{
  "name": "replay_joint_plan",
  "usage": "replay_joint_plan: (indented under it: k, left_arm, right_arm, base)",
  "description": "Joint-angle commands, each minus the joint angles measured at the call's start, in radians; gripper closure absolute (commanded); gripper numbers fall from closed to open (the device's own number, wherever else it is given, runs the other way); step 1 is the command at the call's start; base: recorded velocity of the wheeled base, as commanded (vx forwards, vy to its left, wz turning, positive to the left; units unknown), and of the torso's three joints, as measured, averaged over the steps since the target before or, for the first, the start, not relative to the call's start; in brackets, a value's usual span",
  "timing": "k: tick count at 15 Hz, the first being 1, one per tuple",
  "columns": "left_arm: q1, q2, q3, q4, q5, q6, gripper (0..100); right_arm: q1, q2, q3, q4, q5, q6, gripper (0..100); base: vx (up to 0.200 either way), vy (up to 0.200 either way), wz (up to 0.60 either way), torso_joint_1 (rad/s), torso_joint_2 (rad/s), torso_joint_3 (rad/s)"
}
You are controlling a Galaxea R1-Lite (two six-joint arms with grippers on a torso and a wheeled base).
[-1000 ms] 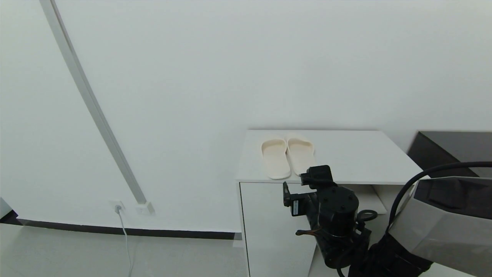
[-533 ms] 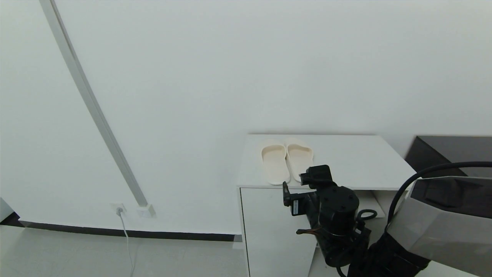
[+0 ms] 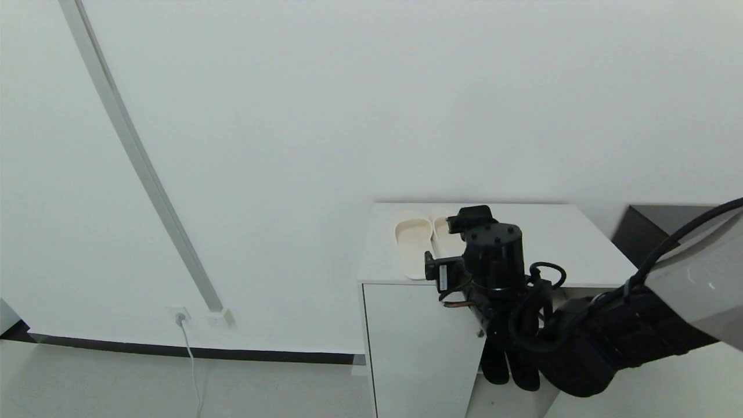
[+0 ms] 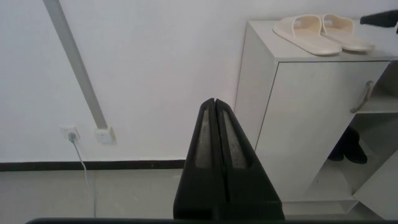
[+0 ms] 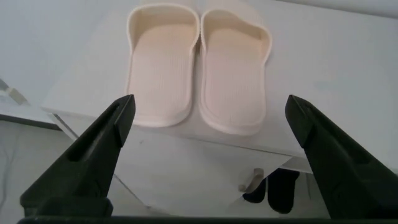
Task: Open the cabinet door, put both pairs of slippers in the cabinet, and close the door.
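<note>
A pair of cream slippers [image 3: 415, 241] [image 5: 198, 65] [image 4: 323, 31] lies side by side on top of the white cabinet [image 3: 545, 238], near its left front edge. The cabinet's left door [image 4: 311, 118] is closed, with a handle [image 4: 362, 96] [image 5: 250, 180] at its inner edge. To the right of that door the cabinet is open, and a dark pair of slippers [image 4: 348, 146] [image 5: 277, 190] sits inside, low down. My right gripper [image 5: 209, 102] hangs open just above and in front of the cream pair, holding nothing. My left gripper [image 4: 216, 104] is shut and empty, off to the cabinet's left.
A dark piece of furniture [image 3: 667, 226] stands to the right of the cabinet. On the wall to the left run a grey conduit [image 3: 133, 151] and a socket with a white cable [image 3: 180, 316]. Bare floor [image 3: 174, 383] lies left of the cabinet.
My right arm has risen a little, at the level of the cabinet top, by the cream slippers. The head view shifted a little at first.
</note>
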Motion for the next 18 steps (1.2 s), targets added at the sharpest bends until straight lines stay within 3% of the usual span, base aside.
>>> replay_joint_plan:
  k: [1, 3, 7, 16, 18]
  left_arm:
    - [0.000, 0.001, 0.000, 0.000, 0.001, -0.001, 100]
    - [0.000, 0.001, 0.000, 0.000, 0.001, 0.000, 100]
    - [0.000, 0.001, 0.000, 0.000, -0.001, -0.001, 100]
    - [0.000, 0.001, 0.000, 0.000, 0.001, -0.004, 100]
    - [0.000, 0.001, 0.000, 0.000, 0.001, -0.004, 100]
  right_arm:
    - [0.004, -0.092, -0.111, 0.159, 0.056, 0.082, 0]
    - [0.004, -0.100, -0.123, 0.240, 0.111, 0.144, 0]
    - [0.009, -0.086, -0.092, 0.239, 0.125, 0.155, 0]
    - [0.012, -0.058, 0.027, 0.150, 0.123, 0.158, 0]
    - [0.012, -0.022, 0.050, 0.097, 0.123, 0.156, 0]
  base:
    - [0.000, 0.000, 0.00, 0.000, 0.00, 0.000]
    - [0.000, 0.000, 0.00, 0.000, 0.00, 0.000]
    - [0.000, 0.000, 0.00, 0.000, 0.00, 0.000]
    - [0.200, 0.000, 0.00, 0.004, 0.00, 0.004]
    - [0.000, 0.000, 0.00, 0.000, 0.00, 0.000]
